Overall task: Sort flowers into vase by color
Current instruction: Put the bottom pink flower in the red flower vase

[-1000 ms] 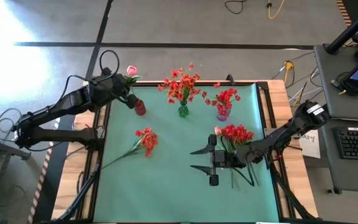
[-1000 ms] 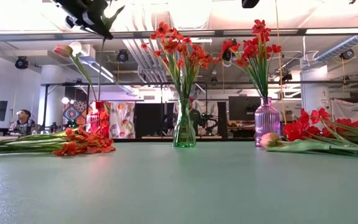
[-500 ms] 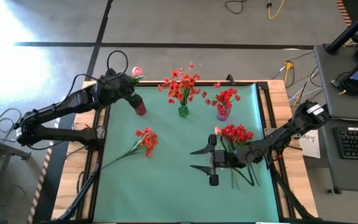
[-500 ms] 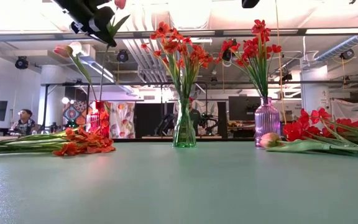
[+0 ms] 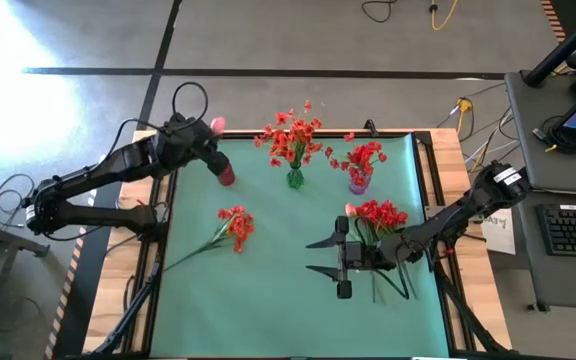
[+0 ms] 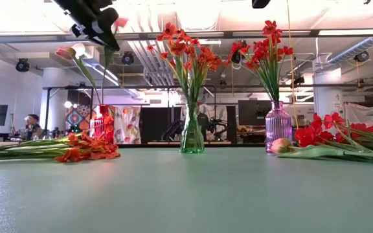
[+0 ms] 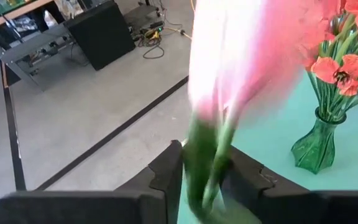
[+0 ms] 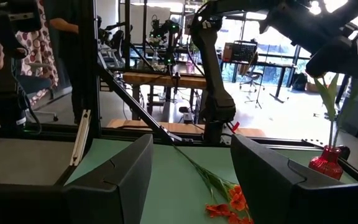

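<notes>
- While your left claw hangs over the red vase, the pink tulip has dropped lower between its fingers than a second ago, bloom now just above the claw.
- Its jaws look to be easing apart around the green stem, though the blurred wrist view leaves that unsure; treat the stem as still loosely gripped.
- Directly below the claw, the stem appears to run into the vase, so this pink flower is nearly placed.
- Your right claw waits open, with the deep red flowers just behind it and the orange-red flowers well off to its side.
</notes>
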{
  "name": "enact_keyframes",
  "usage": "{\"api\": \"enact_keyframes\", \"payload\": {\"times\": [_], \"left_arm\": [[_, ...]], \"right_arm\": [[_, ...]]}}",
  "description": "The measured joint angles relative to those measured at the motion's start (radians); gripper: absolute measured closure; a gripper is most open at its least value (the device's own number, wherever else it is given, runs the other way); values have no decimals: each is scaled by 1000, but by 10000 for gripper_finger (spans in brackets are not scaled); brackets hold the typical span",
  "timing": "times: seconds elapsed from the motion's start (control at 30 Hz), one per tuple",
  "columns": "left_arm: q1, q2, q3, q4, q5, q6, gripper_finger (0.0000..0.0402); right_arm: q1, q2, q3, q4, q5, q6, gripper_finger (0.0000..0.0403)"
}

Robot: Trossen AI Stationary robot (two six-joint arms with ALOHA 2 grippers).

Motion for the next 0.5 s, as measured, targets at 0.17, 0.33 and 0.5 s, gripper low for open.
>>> {"api": "enact_keyframes", "payload": {"times": [0.17, 0.33, 0.5], "left_arm": [[0, 0, 0, -15, 0, -15, 305], [0, -3, 4, -40, 1, -26, 291], [-2, -4, 76, -205, 1, -61, 276]], "right_arm": [[0, 0, 0, 0, 0, 6, 193], [1, 0, 0, -3, 0, 25, 193], [3, -1, 0, -33, -1, 85, 193]]}}
